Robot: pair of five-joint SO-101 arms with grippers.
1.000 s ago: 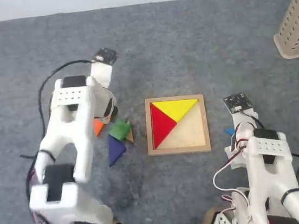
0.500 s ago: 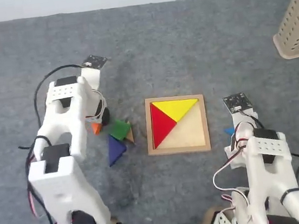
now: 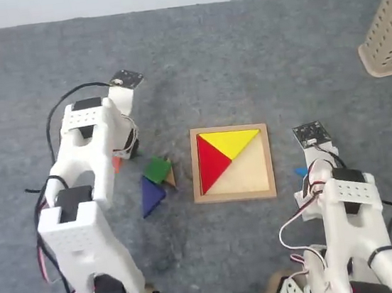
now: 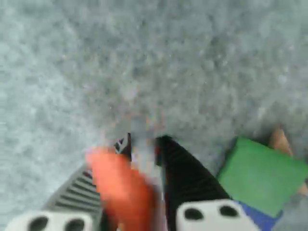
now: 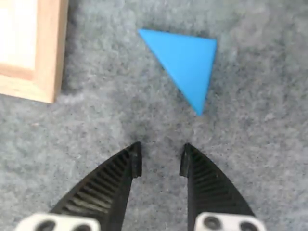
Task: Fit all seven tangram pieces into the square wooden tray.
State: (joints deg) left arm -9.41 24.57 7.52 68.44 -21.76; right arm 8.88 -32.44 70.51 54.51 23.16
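The square wooden tray (image 3: 266,158) lies mid-table with a yellow triangle (image 3: 230,142) and a red triangle (image 3: 212,162) in it. To its left lie a green square (image 3: 157,169), a tan piece (image 3: 170,177) and a dark blue triangle (image 3: 150,193). Further left, my left gripper (image 4: 144,142) is closing on an orange piece (image 4: 120,187), with the green square (image 4: 262,175) beside it. The orange piece (image 3: 116,163) peeks out under that arm. Near the tray's right edge my right gripper (image 5: 160,159) stands open, just short of a light blue triangle (image 5: 185,62). A tray corner (image 5: 29,48) shows beside it.
A perforated beige basket (image 3: 388,23) stands at the far right back. Grey carpet covers the table, with free room behind the tray and between the two arms at the front.
My left arm has shifted slightly left and is closing on the orange piece. The right arm and the tray have not moved.
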